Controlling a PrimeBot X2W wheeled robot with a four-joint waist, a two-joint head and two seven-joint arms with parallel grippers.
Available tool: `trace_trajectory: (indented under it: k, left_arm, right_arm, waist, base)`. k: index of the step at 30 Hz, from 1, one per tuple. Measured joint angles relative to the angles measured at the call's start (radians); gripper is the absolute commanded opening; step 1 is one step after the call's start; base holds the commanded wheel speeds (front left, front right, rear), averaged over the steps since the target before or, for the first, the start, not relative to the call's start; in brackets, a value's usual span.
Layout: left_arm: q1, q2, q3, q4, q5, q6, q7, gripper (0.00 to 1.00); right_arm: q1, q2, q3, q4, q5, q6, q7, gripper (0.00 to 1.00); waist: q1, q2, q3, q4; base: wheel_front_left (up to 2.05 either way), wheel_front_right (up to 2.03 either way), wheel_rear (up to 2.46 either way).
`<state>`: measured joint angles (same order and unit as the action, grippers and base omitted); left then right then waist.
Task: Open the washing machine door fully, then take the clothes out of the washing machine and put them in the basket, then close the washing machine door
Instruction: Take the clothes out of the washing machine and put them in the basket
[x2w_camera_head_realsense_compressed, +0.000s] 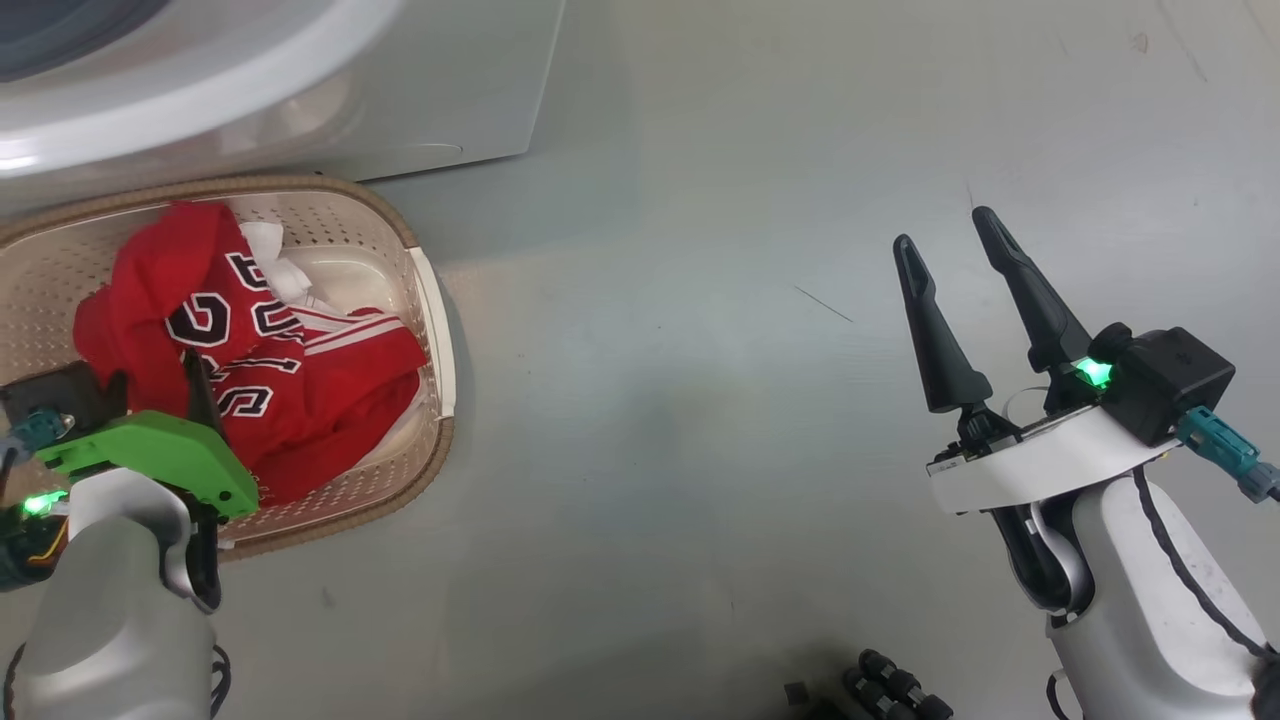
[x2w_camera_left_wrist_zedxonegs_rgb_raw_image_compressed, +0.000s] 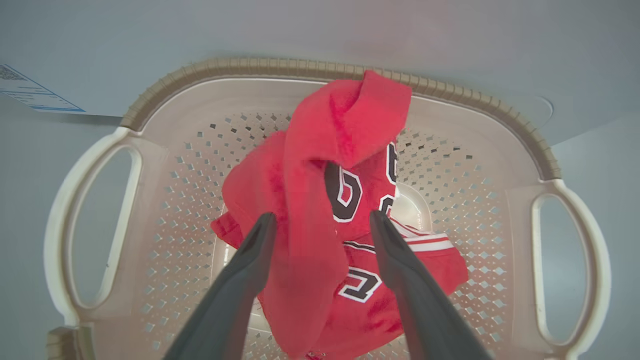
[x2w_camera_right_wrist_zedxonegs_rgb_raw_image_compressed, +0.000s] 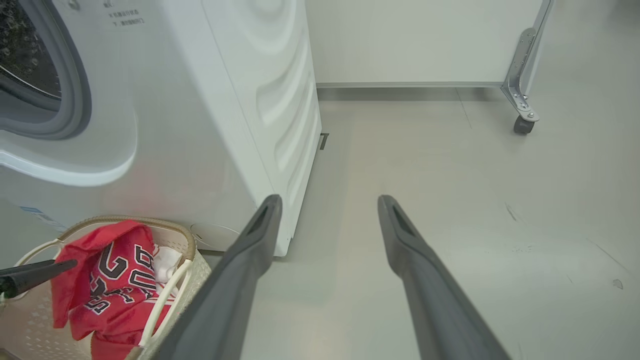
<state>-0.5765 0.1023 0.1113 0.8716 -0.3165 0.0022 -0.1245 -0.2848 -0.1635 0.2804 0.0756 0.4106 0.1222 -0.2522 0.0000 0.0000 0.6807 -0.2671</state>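
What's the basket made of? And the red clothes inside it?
The basket looks like smooth cream plastic: it has moulded handles and neat holes through its walls. The brown woven-look rim is probably plastic too. The clothes look like soft, matte red fabric, slightly fuzzy, and they fold and crumple loosely.
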Motion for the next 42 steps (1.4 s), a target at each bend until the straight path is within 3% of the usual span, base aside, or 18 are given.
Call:
trace_trajectory:
  k: [9, 26, 42]
  left_arm:
    - [-0.003, -0.001, -0.046, 0.043, 0.021, -0.06, -0.075, 1.0]
    - [-0.001, -0.049, -0.119, -0.018, 0.063, -0.104, -0.125, 1.0]
    - [0.146, -0.065, -0.152, -0.283, 0.088, -0.114, -0.128, 1.0]
  right_arm:
    - [-0.018, 0.016, 0.012, 0.014, 0.0, 0.0, 0.0, 1.0]
    - [-0.004, 0.009, -0.023, 0.05, 0.0, 0.0, 0.0, 1.0]
    - [0.109, -0.006, -0.049, 0.076, -0.009, 0.0, 0.0, 1.0]
  waist:
    - [0.0, 0.0, -0.054, 0.022]
    - [0.0, 0.0, -0.232, 0.102]
    - [0.0, 0.0, -0.419, 0.231]
  base:
    - [0.0, 0.0, 0.0]
    - [0.0, 0.0, 0.0]
    - [0.0, 0.0, 0.0]
